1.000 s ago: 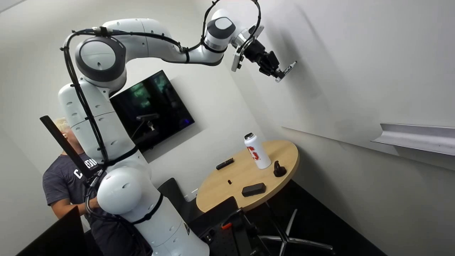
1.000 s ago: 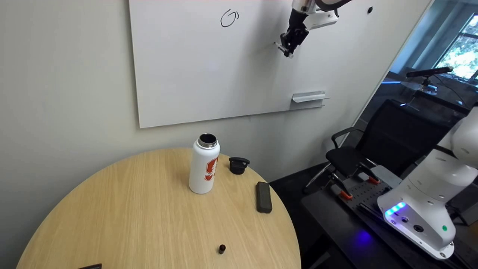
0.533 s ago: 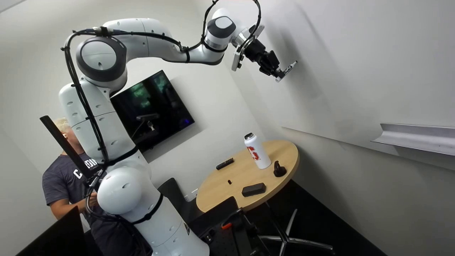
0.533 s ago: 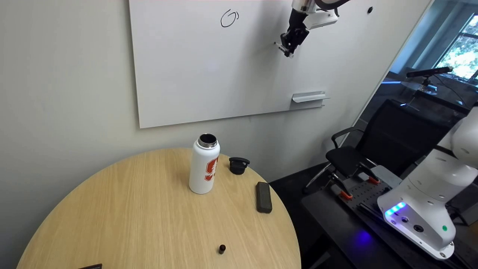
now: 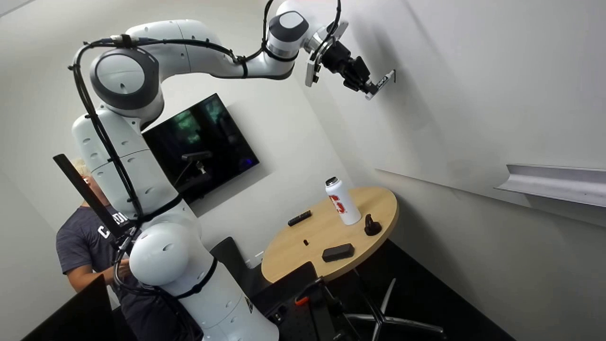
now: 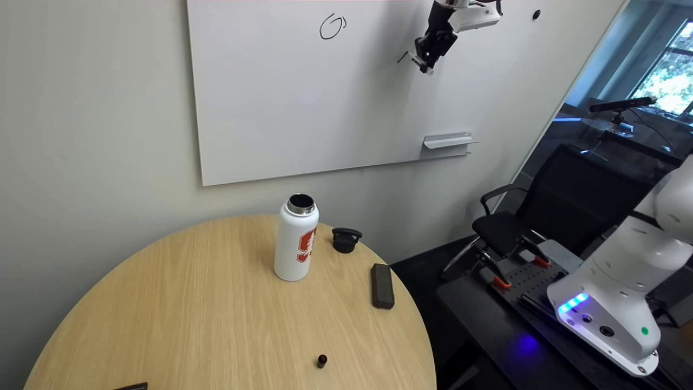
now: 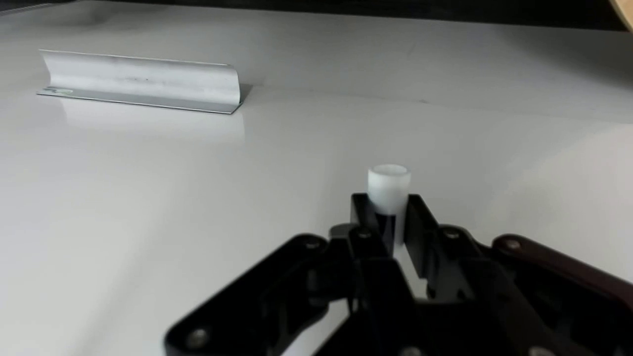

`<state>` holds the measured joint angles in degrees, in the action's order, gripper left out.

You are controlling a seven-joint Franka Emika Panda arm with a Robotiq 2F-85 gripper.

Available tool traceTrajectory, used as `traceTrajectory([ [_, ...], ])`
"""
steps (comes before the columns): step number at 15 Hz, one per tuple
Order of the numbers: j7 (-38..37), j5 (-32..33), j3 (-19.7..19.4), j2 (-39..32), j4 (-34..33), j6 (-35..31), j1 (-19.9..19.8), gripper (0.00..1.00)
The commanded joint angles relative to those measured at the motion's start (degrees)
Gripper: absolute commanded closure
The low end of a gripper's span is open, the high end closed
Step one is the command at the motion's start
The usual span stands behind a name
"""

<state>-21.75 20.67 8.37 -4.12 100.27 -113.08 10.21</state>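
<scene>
Claw (image 7: 388,210) clenched on a marker (image 7: 389,188) — tip (image 5: 391,74) right by a black stroke (image 6: 402,57) on the board (image 6: 298,97) — bottle (image 6: 295,244), from here, at the claw's seven o'clock.

In an exterior view, the bottle (image 6: 295,244) stands on the desk (image 6: 189,303), below the whiteboard (image 6: 287,108). The lid (image 6: 345,241) lies right of the bottle; the block (image 6: 383,287) lies before the lid, farther right. The cap (image 6: 322,361) is nearer the front. The marker (image 7: 389,187) sits in the pincer (image 7: 388,210), above the tray (image 6: 447,142).
</scene>
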Motion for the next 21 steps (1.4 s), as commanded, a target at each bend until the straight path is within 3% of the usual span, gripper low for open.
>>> traceTrajectory([
  [1,1.3,-1.5,-0.6,-0.3,-1.6,0.8,-0.5,0.95],
  [11,1.7,-4.5,-1.3,-2.7,-1.3,0.8,-0.6,0.95],
  [21,0.5,-3.7,-2.9,2.0,-0.3,0.1,-2.1,0.95],
])
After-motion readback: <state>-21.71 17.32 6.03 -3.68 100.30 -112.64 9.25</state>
